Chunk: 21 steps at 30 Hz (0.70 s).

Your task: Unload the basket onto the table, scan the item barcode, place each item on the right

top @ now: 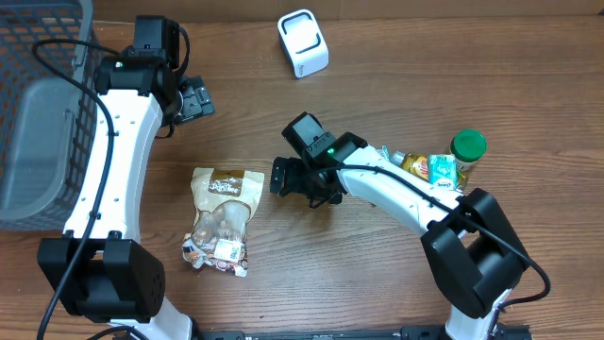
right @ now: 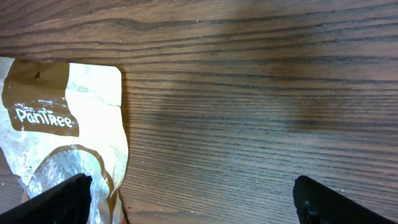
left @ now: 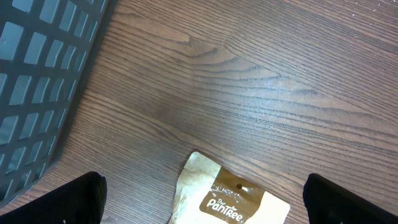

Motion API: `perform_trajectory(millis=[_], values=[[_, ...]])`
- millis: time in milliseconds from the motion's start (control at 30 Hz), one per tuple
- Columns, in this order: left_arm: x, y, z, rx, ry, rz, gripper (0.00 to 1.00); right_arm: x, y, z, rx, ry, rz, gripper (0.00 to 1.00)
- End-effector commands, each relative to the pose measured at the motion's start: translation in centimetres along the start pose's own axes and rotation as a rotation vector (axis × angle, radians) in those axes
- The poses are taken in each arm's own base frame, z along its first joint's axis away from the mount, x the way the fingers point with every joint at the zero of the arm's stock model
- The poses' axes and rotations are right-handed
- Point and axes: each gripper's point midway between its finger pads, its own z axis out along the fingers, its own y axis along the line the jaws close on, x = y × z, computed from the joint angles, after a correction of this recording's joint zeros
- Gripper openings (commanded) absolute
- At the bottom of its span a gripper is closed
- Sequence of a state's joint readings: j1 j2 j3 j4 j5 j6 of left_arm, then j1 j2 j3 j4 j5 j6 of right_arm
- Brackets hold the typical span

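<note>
Nearest the robot's bases, a snack pouch [top: 222,219] lies flat on the wooden tabletop [top: 377,274], left of centre. Its brown printed header points to the far side and its clear lower half, with a small white label at the near end, points toward the robot. Whether that label carries the barcode is too small to tell. Just beyond and to the right of the pouch's header hangs the right pincer [top: 280,178], facing the pouch. Its fingers are spread as wide as they go and hold nothing. Its wrist view shows only bare wood between the two dark fingertips, with the pouch's header at the left edge. Off to the right, partly hidden behind the right arm, an amber bottle [top: 415,162], a green packet [top: 442,168] and a green-capped jar [top: 467,149] sit close together. Farther back on the left, the left pincer [top: 198,99] is well apart from the pouch. It is also fully spread and empty, and its wrist view catches the top of the pouch's header low in the frame. To its left is the grey mesh basket [top: 57,57]. Farthest of all, near the back edge, a white scanner [top: 303,43] sits well apart from the pouch and from both pincers.
</note>
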<state>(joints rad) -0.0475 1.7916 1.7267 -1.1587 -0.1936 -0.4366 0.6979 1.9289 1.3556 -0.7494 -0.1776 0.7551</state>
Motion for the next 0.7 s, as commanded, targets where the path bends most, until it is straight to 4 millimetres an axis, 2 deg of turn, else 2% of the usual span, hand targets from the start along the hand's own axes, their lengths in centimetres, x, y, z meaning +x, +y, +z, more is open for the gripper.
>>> perform_trajectory(millis=[0,300,667], values=[[-0.4,0.0,-0.7,0.012,-0.018,0.009,0.99,-0.8,1.1,-1.5,-0.038,-0.037,-0.010,1.00],[-0.4,0.0,-0.7,0.012,-0.018,0.009,1.00,-1.8,2.2,-1.6,-0.081,-0.077,-0.021,1.00],[-0.4,0.0,-0.7,0.012,-0.018,0.009,1.00,-1.6,2.4,-1.6,-0.092,-0.064,-0.023,1.00]])
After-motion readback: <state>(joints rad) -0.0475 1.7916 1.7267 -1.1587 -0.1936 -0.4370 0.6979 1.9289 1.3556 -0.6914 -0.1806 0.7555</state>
